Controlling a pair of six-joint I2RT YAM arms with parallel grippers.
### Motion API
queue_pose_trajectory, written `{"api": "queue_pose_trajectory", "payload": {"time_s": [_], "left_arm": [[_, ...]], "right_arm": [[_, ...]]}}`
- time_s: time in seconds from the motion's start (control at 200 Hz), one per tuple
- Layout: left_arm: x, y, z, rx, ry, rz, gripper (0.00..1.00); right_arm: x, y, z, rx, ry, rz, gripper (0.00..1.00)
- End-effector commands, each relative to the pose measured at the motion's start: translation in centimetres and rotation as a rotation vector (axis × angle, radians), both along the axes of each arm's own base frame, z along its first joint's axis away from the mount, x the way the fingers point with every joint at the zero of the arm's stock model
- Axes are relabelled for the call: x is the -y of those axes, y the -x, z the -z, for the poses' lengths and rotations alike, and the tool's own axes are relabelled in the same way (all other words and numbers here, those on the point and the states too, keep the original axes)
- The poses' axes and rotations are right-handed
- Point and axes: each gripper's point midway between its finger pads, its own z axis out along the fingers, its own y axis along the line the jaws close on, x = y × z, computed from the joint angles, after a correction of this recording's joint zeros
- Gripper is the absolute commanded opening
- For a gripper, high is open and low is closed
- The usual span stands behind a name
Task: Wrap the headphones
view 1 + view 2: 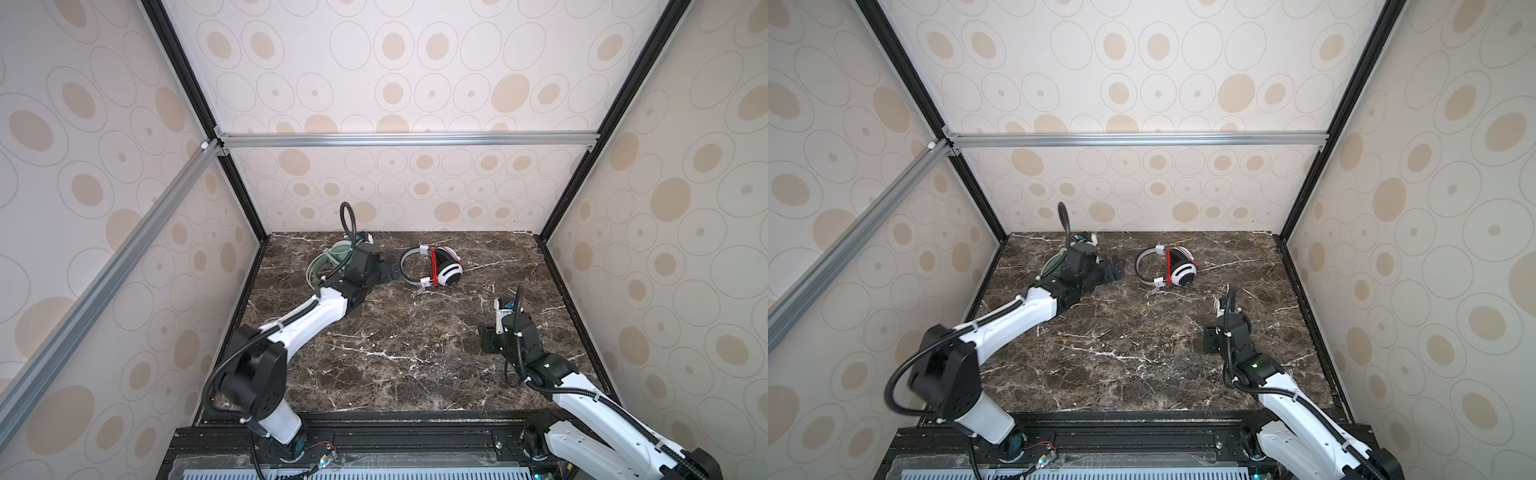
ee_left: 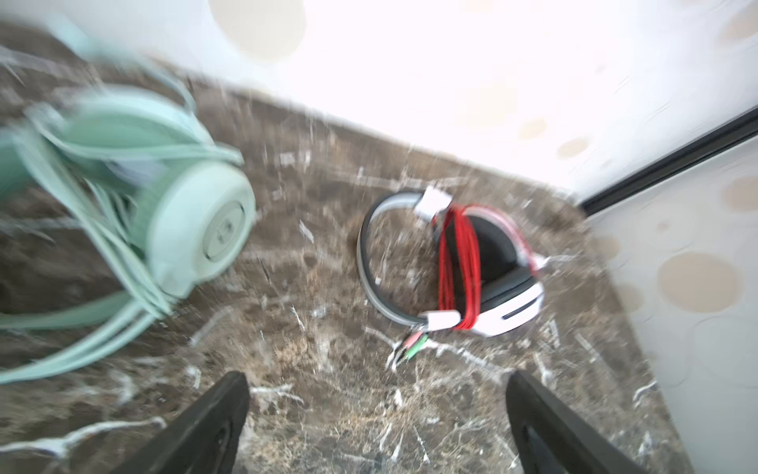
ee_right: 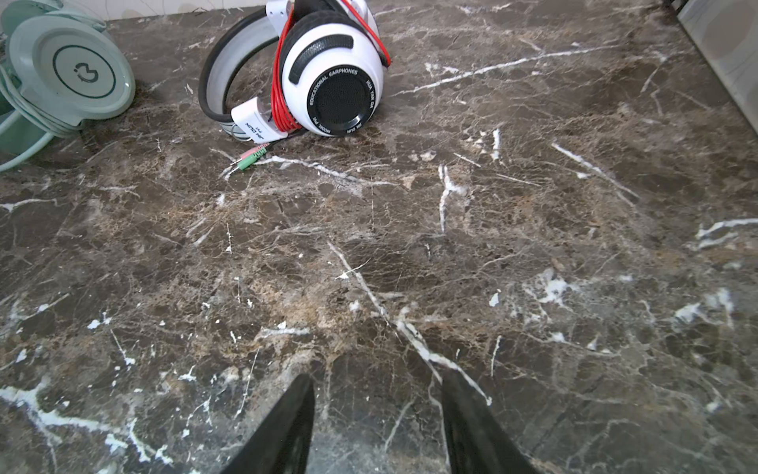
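The mint-green headphones [image 2: 197, 221] lie at the table's far left with their pale green cable [image 2: 102, 262] looped round them; in both top views the left arm hides most of them [image 1: 328, 259]. The white-and-black headphones [image 1: 440, 268] lie on their side near the far middle, and their red cable [image 3: 281, 82] is wound round them by the ear cups. Its pink and green plugs [image 3: 250, 158] rest on the table. My left gripper [image 2: 375, 377] stands wide open and empty between the two headsets. My right gripper [image 3: 377, 379] is part-way open and empty, well short of the white-and-black headphones.
The brown marble table [image 1: 395, 353] is boxed in by patterned walls with black corner posts [image 1: 552, 232]. The left arm [image 1: 307, 316] stretches diagonally across the table's left side. A black rail [image 1: 395, 432] runs along the front edge.
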Motion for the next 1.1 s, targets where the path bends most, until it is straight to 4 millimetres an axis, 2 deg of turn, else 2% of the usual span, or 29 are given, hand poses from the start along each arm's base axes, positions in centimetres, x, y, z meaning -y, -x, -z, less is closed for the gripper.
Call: {"api": "queue_pose_trajectory", "payload": {"time_s": [0.0,0.05,0.08,0.105,0.12,0.185,0.28,0.39,0.455,0.51,0.615,0.75,0.805,0.96,1.02,1.035,1.095], "left_arm": [[-3.5,1.6,-0.6,0.139,-0.051,-0.105,0.98],[-5.0,3.1,-1.4,0.197,-0.048,-0.133,0.98],[-5.9,3.9,-1.6,0.227,-0.05,-0.15,0.98],[-6.5,4.7,-2.6,0.273,-0.041,-0.156,0.98],[-6.9,5.1,-2.8,0.298,-0.047,-0.156,0.98],[-8.2,7.3,-4.4,0.429,-0.073,-0.139,0.98],[-11.2,10.8,-5.4,0.596,-0.084,-0.195,0.98],[-16.1,14.4,-4.8,0.673,-0.012,-0.378,0.98],[-18.6,16.2,-3.6,0.707,0.039,-0.483,0.98],[-20.0,17.4,-2.5,0.731,0.054,-0.536,0.98],[-21.7,18.2,-1.3,0.723,0.035,-0.622,0.98],[-24.2,18.9,0.7,0.655,0.073,-0.788,0.98],[-24.5,18.9,1.3,0.642,0.063,-0.806,0.98],[-24.1,18.2,1.3,0.631,-0.02,-0.757,0.98],[-24.0,18.0,1.2,0.632,-0.054,-0.746,0.98],[-24.0,18.0,1.1,0.636,-0.064,-0.742,0.98],[-24.1,18.1,1.0,0.648,-0.097,-0.74,0.98]], "right_arm": [[1.4,-0.4,-0.8,0.094,0.008,0.067,0.56],[1.7,-0.3,-1.0,0.118,-0.001,0.083,0.59],[1.8,-0.3,-1.1,0.133,-0.003,0.091,0.75],[1.9,-0.3,-1.2,0.141,0.0,0.091,0.97],[2.0,-0.2,-1.4,0.151,0.004,0.095,1.0],[2.6,-0.1,-2.6,0.192,0.028,0.104,1.0],[3.4,-0.1,-5.3,0.3,0.09,0.108,1.0],[3.7,-0.3,-7.4,0.452,0.222,0.067,1.0],[3.6,-0.3,-7.6,0.519,0.29,0.037,1.0],[3.0,-0.4,-7.7,0.567,0.334,-0.009,1.0],[2.5,-1.0,-6.8,0.583,0.388,-0.043,1.0],[1.2,-2.3,-4.5,0.566,0.389,-0.101,1.0],[1.1,-3.0,-3.8,0.564,0.388,-0.099,1.0],[3.2,-6.1,-1.2,0.493,0.319,0.015,1.0],[3.5,-7.0,0.0,0.483,0.313,0.033,1.0],[4.4,-7.3,0.2,0.479,0.318,0.062,1.0],[5.0,-8.3,1.5,0.458,0.314,0.086,1.0]]}}
